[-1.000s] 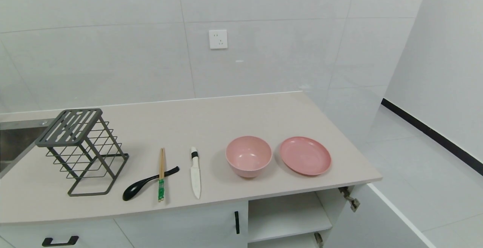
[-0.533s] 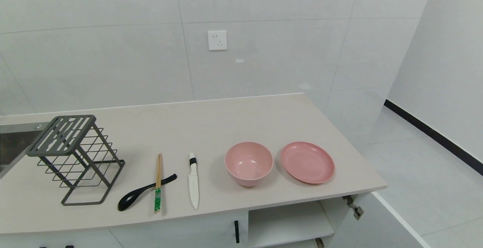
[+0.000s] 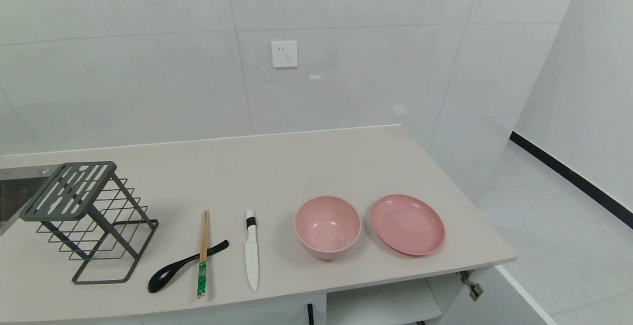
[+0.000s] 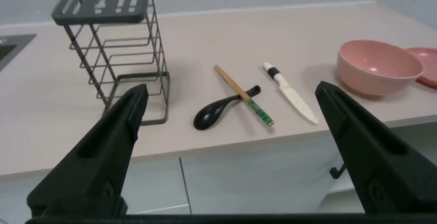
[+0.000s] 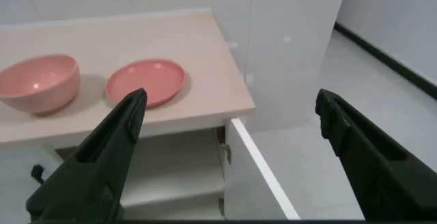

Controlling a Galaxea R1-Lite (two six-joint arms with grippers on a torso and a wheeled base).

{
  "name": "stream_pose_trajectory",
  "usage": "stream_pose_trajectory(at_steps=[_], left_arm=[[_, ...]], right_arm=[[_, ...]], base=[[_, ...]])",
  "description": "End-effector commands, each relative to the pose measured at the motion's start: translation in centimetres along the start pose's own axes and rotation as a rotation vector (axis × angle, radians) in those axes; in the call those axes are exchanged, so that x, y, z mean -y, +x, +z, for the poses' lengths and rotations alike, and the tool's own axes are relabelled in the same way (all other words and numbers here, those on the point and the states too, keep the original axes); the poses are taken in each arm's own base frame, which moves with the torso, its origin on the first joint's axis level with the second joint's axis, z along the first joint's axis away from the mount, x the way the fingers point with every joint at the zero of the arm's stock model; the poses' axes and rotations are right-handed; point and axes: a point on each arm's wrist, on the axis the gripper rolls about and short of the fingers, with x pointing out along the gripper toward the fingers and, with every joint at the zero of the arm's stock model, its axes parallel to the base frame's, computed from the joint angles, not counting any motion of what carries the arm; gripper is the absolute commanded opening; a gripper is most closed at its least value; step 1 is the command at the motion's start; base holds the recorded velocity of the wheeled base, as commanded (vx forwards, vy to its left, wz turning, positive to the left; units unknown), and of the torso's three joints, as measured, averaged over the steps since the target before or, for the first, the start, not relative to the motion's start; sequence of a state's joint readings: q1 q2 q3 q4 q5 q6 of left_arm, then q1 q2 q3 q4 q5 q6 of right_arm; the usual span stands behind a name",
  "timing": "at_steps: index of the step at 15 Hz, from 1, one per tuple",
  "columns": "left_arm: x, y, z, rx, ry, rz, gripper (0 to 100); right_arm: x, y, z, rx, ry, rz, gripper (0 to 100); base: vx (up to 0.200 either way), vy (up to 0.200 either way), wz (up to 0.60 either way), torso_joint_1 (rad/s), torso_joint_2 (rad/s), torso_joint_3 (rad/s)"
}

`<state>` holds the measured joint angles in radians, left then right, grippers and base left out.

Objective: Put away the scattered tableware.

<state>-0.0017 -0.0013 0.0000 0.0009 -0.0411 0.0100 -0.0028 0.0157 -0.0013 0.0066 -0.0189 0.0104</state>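
Note:
On the beige counter (image 3: 277, 166) lie, from left to right, a black spoon (image 3: 183, 267), wooden chopsticks (image 3: 203, 253) across its handle, a white knife (image 3: 251, 251), a pink bowl (image 3: 327, 226) and a pink plate (image 3: 408, 224). My left gripper (image 4: 230, 91) hangs open in front of the counter's edge, facing the spoon (image 4: 222, 109), chopsticks (image 4: 242, 101) and knife (image 4: 290, 101). Off the counter's right front corner my right gripper (image 5: 230, 98) is open, with the bowl (image 5: 37, 80) and plate (image 5: 145, 80) ahead of it. Both hold nothing.
A dark wire rack (image 3: 89, 216) stands at the counter's left, beside a sink edge (image 3: 10, 191). Below the plate a cabinet door (image 5: 263, 176) hangs open, showing a white shelf (image 5: 171, 176). The counter ends just right of the plate; tiled floor lies beyond.
The whole head picture has shifted, so the camera moved: the counter and everything on it sit lower in the frame. The tableware itself has not moved.

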Motion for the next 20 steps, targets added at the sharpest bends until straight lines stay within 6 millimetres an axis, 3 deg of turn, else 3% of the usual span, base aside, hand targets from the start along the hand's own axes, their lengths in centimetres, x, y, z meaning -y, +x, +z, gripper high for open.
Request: stream_pose_trajectory(at_steps=[1, 10, 12, 15, 16, 17, 18, 19, 20], left_arm=[[0.0, 0.0, 0.0, 0.0, 0.001, 0.0, 100], [0.0, 0.0, 0.0, 0.003, -0.005, -0.009, 100], [0.0, 0.0, 0.0, 0.001, -0.001, -0.011, 100], [0.0, 0.0, 0.0, 0.001, 0.002, -0.012, 100], [0.0, 0.0, 0.0, 0.001, 0.004, -0.011, 100], [0.0, 0.0, 0.0, 0.001, 0.005, -0.009, 100], [0.0, 0.0, 0.0, 0.001, 0.005, -0.009, 100], [0.0, 0.0, 0.0, 0.001, 0.004, -0.009, 100], [0.0, 0.0, 0.0, 0.001, 0.004, -0.009, 100]], right_arm=[[0.0, 0.0, 0.0, 0.003, 0.0, -0.001, 100], [0.0, 0.0, 0.2, 0.02, -0.005, 0.002, 100], [-0.1, -0.4, 3.2, 0.265, -0.003, 0.004, 100], [-0.4, 1.0, 6.1, 0.122, -0.01, 0.158, 100], [-0.8, 2.8, 6.5, -0.012, -0.004, 0.322, 100], [-1.0, 4.0, 6.4, -0.103, 0.0, 0.38, 100], [-1.0, 4.0, 6.4, -0.103, 0.0, 0.38, 100], [-1.3, 6.5, 6.0, -0.274, -0.016, 0.451, 100], [-1.5, 7.3, 5.7, -0.332, -0.02, 0.47, 100]], base=[[0.0, 0.0, 0.0, 0.056, 0.03, -0.027], [0.0, 0.0, 0.0, 0.0, 0.0, 0.0], [0.0, 0.0, 0.0, 0.0, 0.0, 0.0], [0.0, 0.0, 0.0, 0.0, 0.0, 0.0], [0.0, 0.0, 0.0, 0.0, 0.0, 0.0], [0.0, 0.0, 0.0, 0.0, 0.0, 0.0], [0.0, 0.0, 0.0, 0.0, 0.0, 0.0], [0.0, 0.0, 0.0, 0.0, 0.0, 0.0], [0.0, 0.0, 0.0, 0.0, 0.0, 0.0]])
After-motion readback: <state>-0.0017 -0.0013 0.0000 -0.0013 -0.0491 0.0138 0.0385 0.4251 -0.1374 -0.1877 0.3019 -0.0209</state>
